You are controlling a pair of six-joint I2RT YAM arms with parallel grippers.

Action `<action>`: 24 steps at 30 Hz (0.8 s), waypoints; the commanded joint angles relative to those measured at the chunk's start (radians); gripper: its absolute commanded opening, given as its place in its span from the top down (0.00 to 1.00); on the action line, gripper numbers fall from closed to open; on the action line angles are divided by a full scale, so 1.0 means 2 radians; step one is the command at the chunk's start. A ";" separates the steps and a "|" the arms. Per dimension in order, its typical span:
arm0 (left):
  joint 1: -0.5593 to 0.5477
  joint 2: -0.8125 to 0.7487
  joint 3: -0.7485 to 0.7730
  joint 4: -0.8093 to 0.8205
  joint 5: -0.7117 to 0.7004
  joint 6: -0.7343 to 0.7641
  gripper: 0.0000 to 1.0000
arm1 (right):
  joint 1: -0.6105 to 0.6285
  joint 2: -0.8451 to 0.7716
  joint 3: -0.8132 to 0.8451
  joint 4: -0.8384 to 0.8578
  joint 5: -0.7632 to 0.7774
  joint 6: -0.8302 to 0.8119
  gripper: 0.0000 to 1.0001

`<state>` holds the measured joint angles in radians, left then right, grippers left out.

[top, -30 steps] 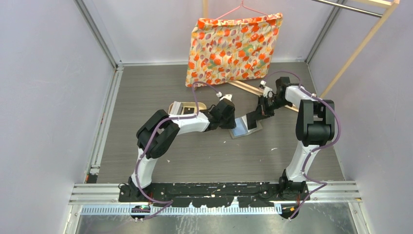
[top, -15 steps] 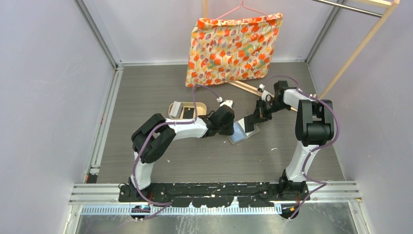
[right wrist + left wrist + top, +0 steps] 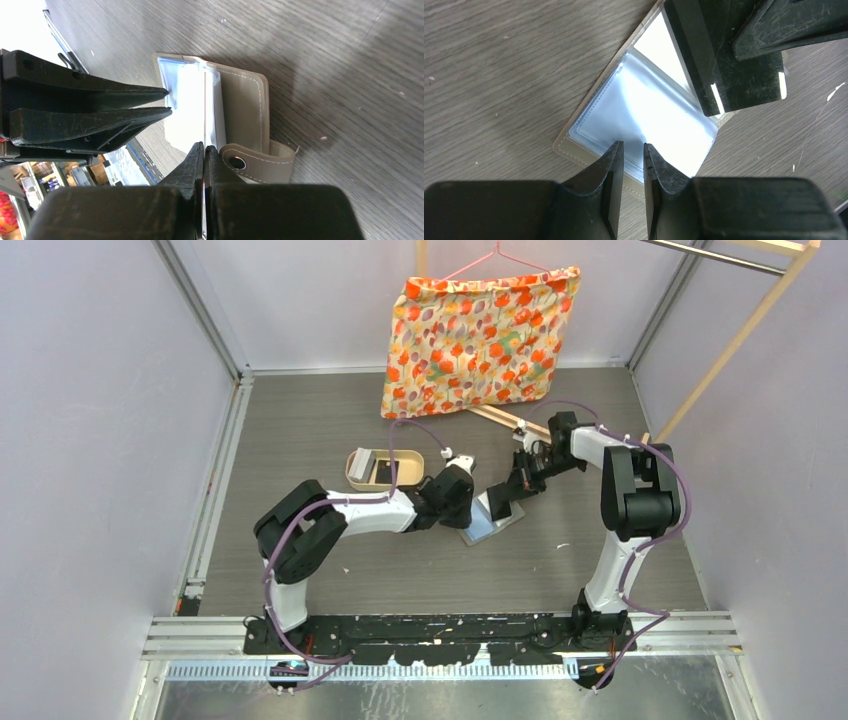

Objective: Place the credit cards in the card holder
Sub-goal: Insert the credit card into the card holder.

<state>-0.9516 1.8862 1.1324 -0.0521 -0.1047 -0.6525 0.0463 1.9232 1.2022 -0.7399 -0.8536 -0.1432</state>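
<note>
Both arms share one build: the left arm (image 3: 372, 512) and the right arm (image 3: 606, 578) have smooth white link shells between bulky, rounded black joint housings. A thin purple cable (image 3: 405, 430) loops loosely along each. Both rise from a black rail (image 3: 440, 632). The left gripper (image 3: 631, 150) and the right gripper (image 3: 204, 148) have matte black, wedge-shaped fingers (image 3: 608, 180), finely scratched, tapering from blocky black bodies.
</note>
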 commanded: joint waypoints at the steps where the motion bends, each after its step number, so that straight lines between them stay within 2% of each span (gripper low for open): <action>1: -0.005 -0.023 -0.022 -0.020 -0.010 0.025 0.76 | 0.007 -0.020 -0.011 0.011 -0.017 -0.001 0.99; 12: -0.005 -0.056 -0.044 0.004 -0.009 0.047 0.72 | 0.018 -0.057 -0.055 0.084 -0.013 0.038 0.99; 20: -0.005 -0.114 -0.058 0.040 -0.007 0.034 0.53 | 0.019 -0.068 -0.075 0.125 -0.016 0.071 0.99; 24: -0.005 -0.145 -0.098 0.068 -0.004 0.008 0.49 | 0.025 -0.070 -0.077 0.133 -0.016 0.082 0.99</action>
<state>-0.9565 1.6772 1.0019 -0.0036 -0.1085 -0.5953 0.0841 1.8236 1.0508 -0.5247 -0.8661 -0.0212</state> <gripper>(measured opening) 0.501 0.026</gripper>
